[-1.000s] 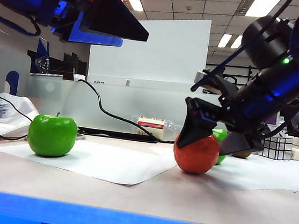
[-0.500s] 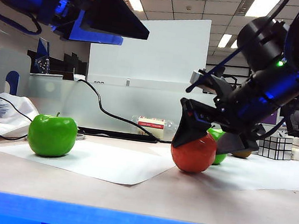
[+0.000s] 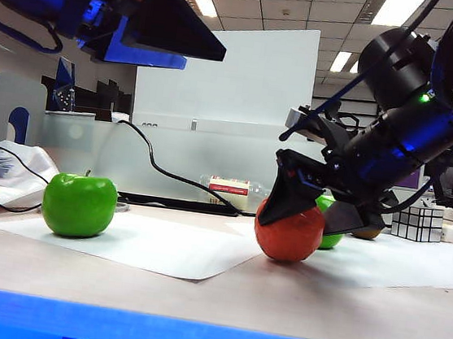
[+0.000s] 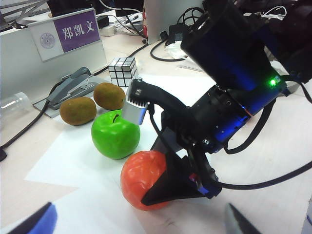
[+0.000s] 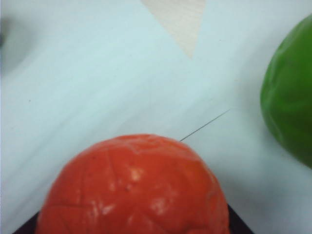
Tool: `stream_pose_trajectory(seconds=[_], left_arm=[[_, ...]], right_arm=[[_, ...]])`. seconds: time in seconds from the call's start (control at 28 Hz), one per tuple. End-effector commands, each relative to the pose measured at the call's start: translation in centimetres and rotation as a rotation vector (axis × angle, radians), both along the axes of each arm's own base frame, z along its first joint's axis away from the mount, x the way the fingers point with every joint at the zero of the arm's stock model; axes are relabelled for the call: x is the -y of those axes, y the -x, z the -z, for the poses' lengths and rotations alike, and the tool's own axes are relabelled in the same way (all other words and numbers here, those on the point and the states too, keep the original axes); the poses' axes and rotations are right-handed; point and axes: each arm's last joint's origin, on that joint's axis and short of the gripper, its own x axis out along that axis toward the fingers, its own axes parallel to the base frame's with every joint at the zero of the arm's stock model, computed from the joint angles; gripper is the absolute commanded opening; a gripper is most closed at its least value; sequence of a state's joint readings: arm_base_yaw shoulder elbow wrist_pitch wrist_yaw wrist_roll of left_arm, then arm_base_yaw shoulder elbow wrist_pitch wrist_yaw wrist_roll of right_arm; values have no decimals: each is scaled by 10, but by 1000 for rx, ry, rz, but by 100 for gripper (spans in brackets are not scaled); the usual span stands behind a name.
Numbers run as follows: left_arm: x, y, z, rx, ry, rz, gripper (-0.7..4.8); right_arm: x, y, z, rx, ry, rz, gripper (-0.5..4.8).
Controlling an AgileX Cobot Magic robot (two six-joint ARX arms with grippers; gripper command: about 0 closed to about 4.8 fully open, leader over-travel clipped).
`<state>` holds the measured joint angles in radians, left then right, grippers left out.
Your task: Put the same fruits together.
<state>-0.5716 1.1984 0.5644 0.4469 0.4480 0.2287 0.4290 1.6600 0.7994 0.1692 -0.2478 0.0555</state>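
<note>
So the right gripper (image 3: pixel 301 219) is straddling the orange fruit (image 3: pixel 288 235), grip not clearly tight; next, clear it from the apple (image 4: pixel 115 135). Left gripper (image 4: pixel 136 225) hangs open.

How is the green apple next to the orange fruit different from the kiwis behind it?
The green apple is bright green and shiny; the two kiwis are brown and dull. The apple is bigger and rounder, while the kiwis are smaller ovals. The apple has a stem; none shows on the kiwis. All rest on the table, untouched by either hand.
</note>
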Motion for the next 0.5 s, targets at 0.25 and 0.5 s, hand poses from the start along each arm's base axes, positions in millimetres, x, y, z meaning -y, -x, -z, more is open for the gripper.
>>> stream_pose_trajectory(seconds=[0.25, 0.5], left_arm=[[1, 5, 1, -58, 0, 133, 479], [1, 7, 3, -89, -8, 180, 479]], right_arm=[[-3, -6, -18, 50, -17, -14, -8], [6, 7, -49, 115, 66, 44, -8]])
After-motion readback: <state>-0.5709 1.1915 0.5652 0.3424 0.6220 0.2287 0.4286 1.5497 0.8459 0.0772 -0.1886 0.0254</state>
